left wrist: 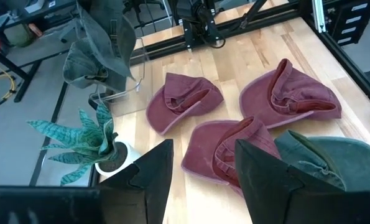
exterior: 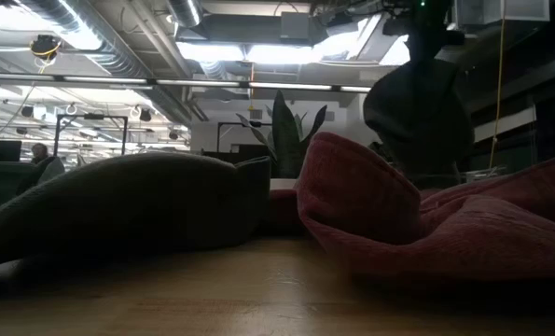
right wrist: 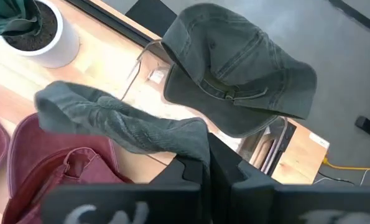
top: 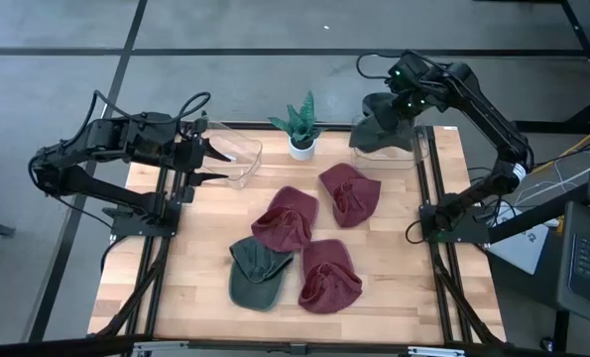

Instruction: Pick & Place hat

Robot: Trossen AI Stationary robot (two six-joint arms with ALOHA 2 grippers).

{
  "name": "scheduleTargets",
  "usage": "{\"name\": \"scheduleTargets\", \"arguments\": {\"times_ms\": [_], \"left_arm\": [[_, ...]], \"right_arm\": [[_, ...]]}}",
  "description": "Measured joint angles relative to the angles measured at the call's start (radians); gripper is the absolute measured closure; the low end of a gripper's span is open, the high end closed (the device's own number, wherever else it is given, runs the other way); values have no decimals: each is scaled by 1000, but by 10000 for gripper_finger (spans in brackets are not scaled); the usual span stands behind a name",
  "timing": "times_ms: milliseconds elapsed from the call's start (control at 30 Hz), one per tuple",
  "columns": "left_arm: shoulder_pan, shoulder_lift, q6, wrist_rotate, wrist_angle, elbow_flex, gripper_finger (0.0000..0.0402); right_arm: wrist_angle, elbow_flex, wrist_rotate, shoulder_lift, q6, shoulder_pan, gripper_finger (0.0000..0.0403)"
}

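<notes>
Grey-green washed cotton fills the right end effector (right wrist: pixel 203 163): its fingers are pinched together on the fabric of a soft dark green cap (top: pixel 382 121), which hangs bunched and drooping from the grip above the far right corner of the wooden desk (top: pixel 195 288). In the right wrist view the pinched cloth sags in a thick fold while another green cap's crown, with its stitched panels and curved brim, spreads out over a clear plastic bin (top: pixel 406 151) at that corner. Whether the held cap touches the bin, I cannot tell.

Over on the far left, the left end effector (top: pixel 210 165) waits with its fingers apart, right beside a second clear plastic bin (top: pixel 237 159); nothing shows inside that one.

Between the two bins stands a small spiky green plant in a white pot (top: pixel 301 129).

On the open desk lie four more caps, all soft and crumpled: a maroon cap (top: pixel 350 193) nearest the right bin, a second maroon cap (top: pixel 287 218) in the middle, a third maroon cap (top: pixel 329 278) toward the near edge, and a dark green cap (top: pixel 258 273) touching the middle one.
</notes>
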Motion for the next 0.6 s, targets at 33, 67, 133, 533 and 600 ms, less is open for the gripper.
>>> {"name": "scheduleTargets", "arguments": {"times_ms": [33,67,133,533,600], "left_arm": [[0,0,3,0,0,0,237],[0,0,5,0,0,0,237],[0,0,5,0,0,0,237],[0,0,5,0,-2,0,237],[0,0,5,0,-8,0,236]], "right_arm": [[0,0,-5,6,0,-4,401],[0,0,-9,12,1,-8,401],[0,0,-13,25,1,-14,401],[0,0,-52,112,-42,-59,401],[-1,0,-56,121,-47,-69,401]]}}
